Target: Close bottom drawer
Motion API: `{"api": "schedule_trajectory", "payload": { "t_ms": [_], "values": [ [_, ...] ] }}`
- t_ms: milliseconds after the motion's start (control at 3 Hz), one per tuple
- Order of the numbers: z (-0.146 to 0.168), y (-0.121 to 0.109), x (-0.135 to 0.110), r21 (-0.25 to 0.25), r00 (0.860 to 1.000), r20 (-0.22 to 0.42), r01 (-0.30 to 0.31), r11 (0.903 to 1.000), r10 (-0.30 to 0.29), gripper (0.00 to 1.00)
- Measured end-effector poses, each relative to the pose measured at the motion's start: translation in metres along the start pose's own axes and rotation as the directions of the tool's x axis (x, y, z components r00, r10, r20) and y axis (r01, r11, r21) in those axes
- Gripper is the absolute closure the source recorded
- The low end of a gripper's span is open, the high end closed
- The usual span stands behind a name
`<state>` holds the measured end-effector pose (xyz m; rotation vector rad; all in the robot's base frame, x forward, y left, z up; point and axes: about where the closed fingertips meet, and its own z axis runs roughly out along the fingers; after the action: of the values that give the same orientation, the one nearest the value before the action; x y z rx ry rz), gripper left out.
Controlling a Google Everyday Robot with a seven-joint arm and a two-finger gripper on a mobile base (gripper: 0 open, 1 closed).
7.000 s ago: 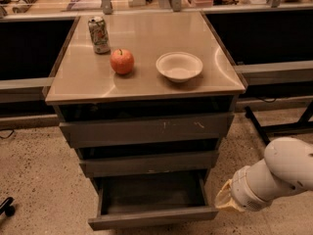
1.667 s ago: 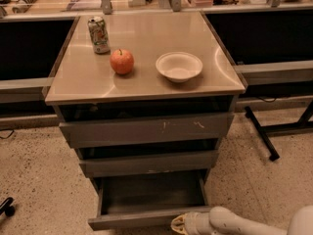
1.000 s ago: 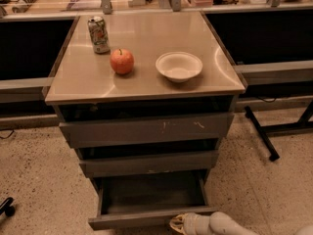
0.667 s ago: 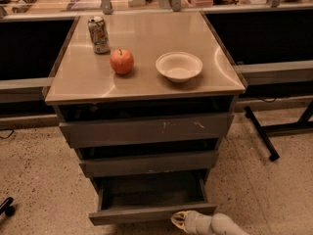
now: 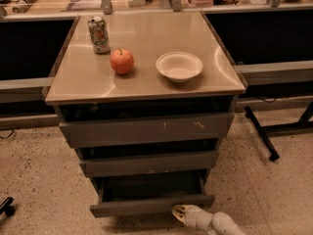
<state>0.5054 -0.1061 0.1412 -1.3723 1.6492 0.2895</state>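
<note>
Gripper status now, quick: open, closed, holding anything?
Gripper: low by the front strip of the bottom drawer, toward its right end; closed.

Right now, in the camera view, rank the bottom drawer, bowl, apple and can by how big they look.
1. bottom drawer
2. bowl
3. can and apple: about alike, unranked.
The gripper sits low, just before the drawer's front strip, toward its right end.

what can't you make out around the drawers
Camera view: the arm behind the gripper, by the right end of the bottom drawer, is cut off by the lower edge.
Camera view: its back is dark under the middle drawer.
Camera view: the can label is too small.
</note>
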Motion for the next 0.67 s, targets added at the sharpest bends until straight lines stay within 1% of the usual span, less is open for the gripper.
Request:
{"api": "schedule_trajectory", "payload": {
  "t_ms": [333, 667],
  "values": [
    [0.003, -0.018, 0.002, 0.062, 1.000, 0.016, 0.003, 0.9981, -0.004, 1.00],
    [0.004, -0.037, 0.004, 0.119, 1.000, 0.027, 0.009, 0.9928, -0.012, 1.00]
  ]
}}
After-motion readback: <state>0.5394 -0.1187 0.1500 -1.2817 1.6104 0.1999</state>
